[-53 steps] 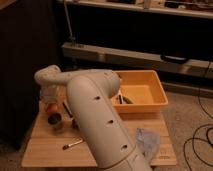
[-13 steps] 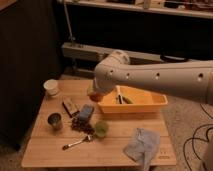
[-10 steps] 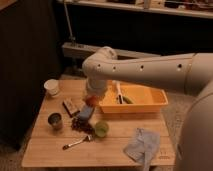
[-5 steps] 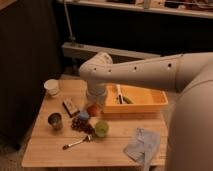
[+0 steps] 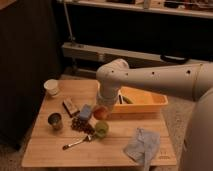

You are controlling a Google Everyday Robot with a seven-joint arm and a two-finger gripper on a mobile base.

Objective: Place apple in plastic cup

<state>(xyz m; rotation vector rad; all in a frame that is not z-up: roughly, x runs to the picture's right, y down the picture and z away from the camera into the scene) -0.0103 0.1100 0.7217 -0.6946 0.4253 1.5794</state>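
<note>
A pale wooden table (image 5: 45, 150) sits under a bulky white arm (image 5: 160, 80) and bears a long yellow plastic tray (image 5: 150, 105). At the tray's left end the gripper (image 5: 102, 108) hangs, jaws clamped on the small round orange-red apple (image 5: 101, 114), just above the short light-green translucent plastic cup (image 5: 101, 129).

Lab or workshop, I'd say: metal racking (image 5: 125, 52) and cables (image 5: 175, 59) at 12 o'clock, my gripper (image 5: 102, 106) over a wooden table (image 5: 100, 153).

Raised view down onto table (image 5: 50, 150), tool (image 5: 102, 109) mid-frame
</note>
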